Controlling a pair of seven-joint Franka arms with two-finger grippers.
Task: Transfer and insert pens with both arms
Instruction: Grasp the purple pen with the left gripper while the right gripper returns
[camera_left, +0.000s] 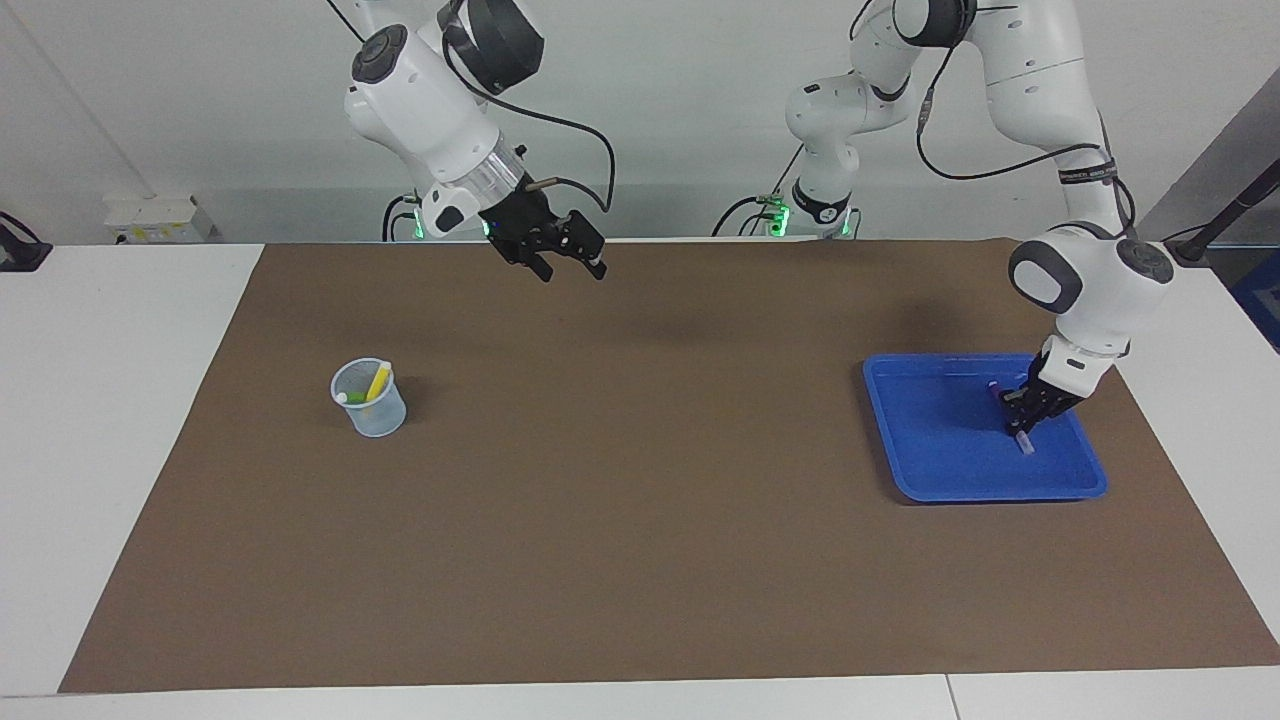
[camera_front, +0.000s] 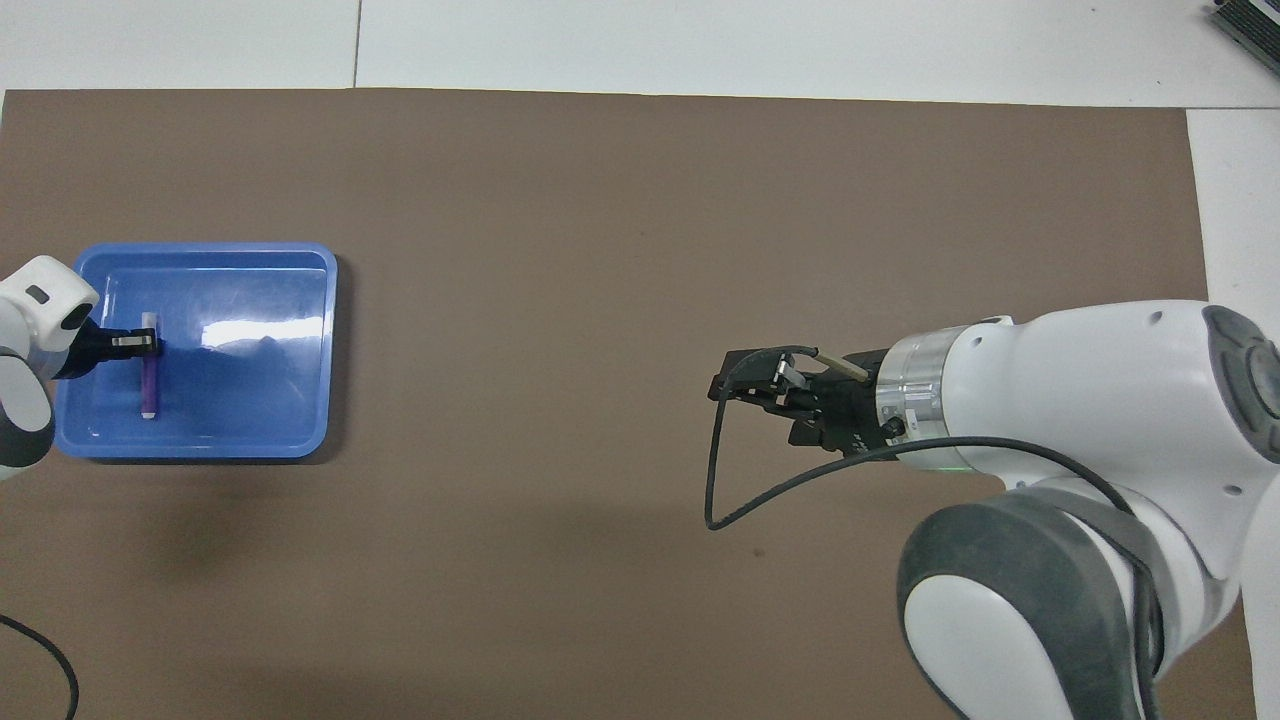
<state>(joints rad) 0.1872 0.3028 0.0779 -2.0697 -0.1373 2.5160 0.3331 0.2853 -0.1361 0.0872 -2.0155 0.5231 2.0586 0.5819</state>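
The white bench (camera_left: 120, 420) carries a large brown mat (camera_left: 640, 520) that covers most of its top. Two white jointed robot arms stand at the bench edge nearest the robots. The right arm (camera_left: 430, 90) waits raised over the mat near that edge, and its right claw (camera_left: 570, 262) is released, holding nothing.

The left arm (camera_left: 1085, 280) reaches down into a blue rectangular plastic tray (camera_left: 935, 475), which lies on the mat toward the left arm's end of the bench. There the left claw (camera_left: 1022, 420) is clenched on the purple marker pen (camera_front: 148, 385) with a pale cap, which lies on the tray floor.

A small clear plastic cup (camera_left: 380, 415) stands on the mat toward the right arm's end of the bench. Inside it the yellow marker pen (camera_left: 378, 381) leans, and the green marker pen (camera_left: 355, 397) is beside it.
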